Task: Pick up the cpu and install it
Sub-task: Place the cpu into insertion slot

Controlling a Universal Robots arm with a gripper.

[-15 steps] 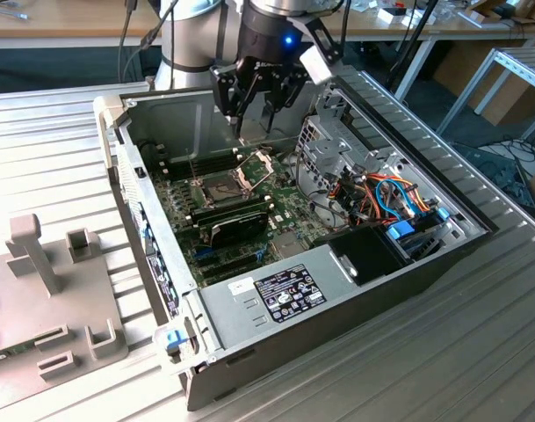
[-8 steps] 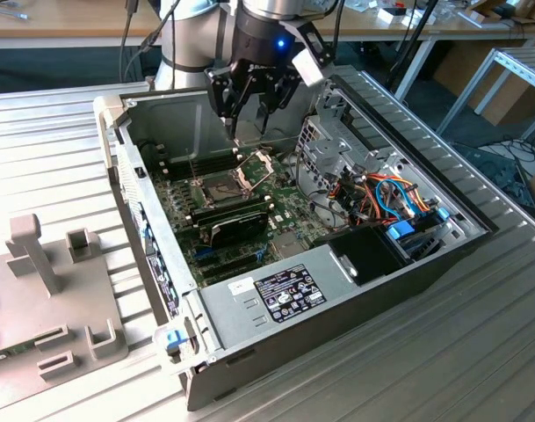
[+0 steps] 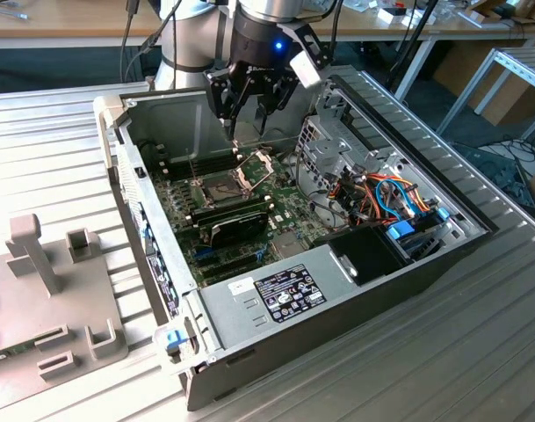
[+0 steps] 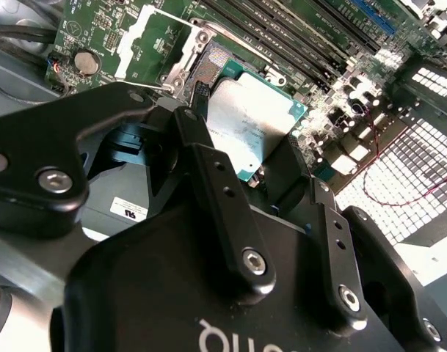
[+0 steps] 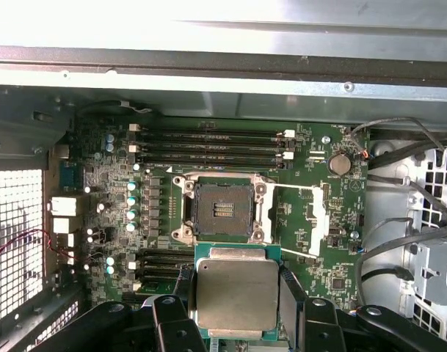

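**Chip aloft, bare socket below**

Closest in, the gripper (image 3: 248,130) is pinching the cpu (image 5: 236,293) by two opposite edges. Its fingers (image 4: 208,176) are clamped on either side and the dull metal top faces the wrist. The chip hangs clear of the board (image 5: 333,271), not seated. I can't tell whether it sits dead level in that grip. It's a thin hold on thin edges, so a slip would likely drop the chip straight onto the hardware beneath.

Just past it lies the socket (image 5: 222,211), open and bare. In the exterior view it sits at about 7 o'clock from the gripper. That's the real danger: if the chip comes down skewed, rotated or off-centre, a corner lands on the contacts and probably bends them.

The hinged frame (image 5: 315,220) is swung open, at roughly 2 o'clock from the socket in the exterior view and close under the fingertips. A finger could clip it on the way down and knock the chip askew.

Farther on, the memory slots (image 5: 208,143) and the case wall (image 3: 109,132) hem things in, leaving little room to correct sideways.
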